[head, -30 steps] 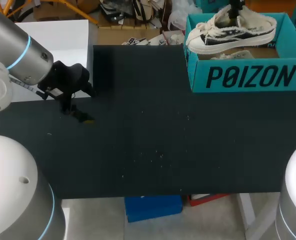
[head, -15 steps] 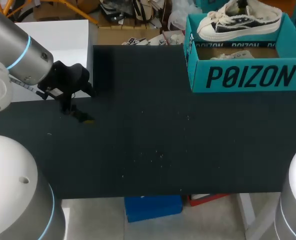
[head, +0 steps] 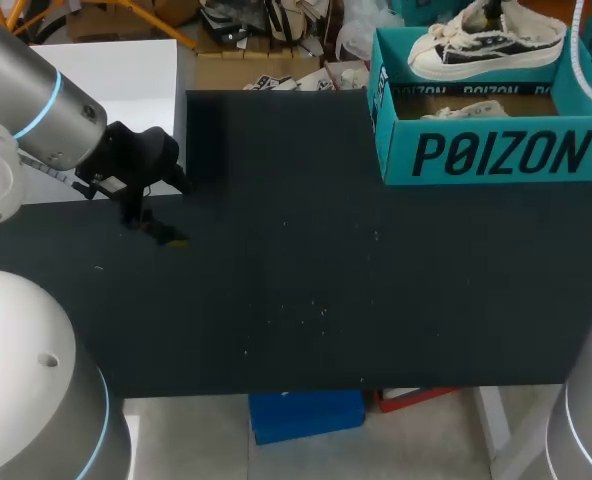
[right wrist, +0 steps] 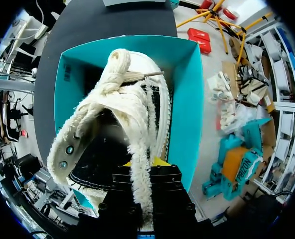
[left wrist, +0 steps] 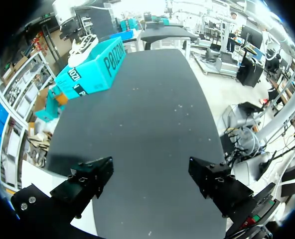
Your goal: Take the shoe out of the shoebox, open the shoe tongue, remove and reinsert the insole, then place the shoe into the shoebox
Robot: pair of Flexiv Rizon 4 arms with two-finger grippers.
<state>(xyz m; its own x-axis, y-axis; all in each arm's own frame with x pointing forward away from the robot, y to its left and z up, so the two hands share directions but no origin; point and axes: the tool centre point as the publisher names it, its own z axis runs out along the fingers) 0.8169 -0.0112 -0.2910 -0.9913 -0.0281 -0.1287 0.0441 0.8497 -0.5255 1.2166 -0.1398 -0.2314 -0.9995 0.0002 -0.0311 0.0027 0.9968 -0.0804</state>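
Large dark lettering is printed across the front wall of the teal box, and smaller print of the same kind is seen along its inner back wall; it is not read off here. More lettering is carried on the two outer walls of the box that are turned toward the left wrist view. The box is set at the far right corner of the black counter. The shoe, white with dark side panels and frayed edges, is held above the box's back wall, clear of the box floor, toe toward the left arm's side. It is gripped by the right claw, which is clenched on the frayed collar of the shoe, with the teal rim of the box seen below and around it. A second shoe, pale, is left lying inside the box under the lifted one. The left claw is kept well apart from the box, well above the counter's far left part; in its wrist view the left claw is released, fingers wide, with only bare counter between them. A few pale specks are scattered on the counter in front of the box.
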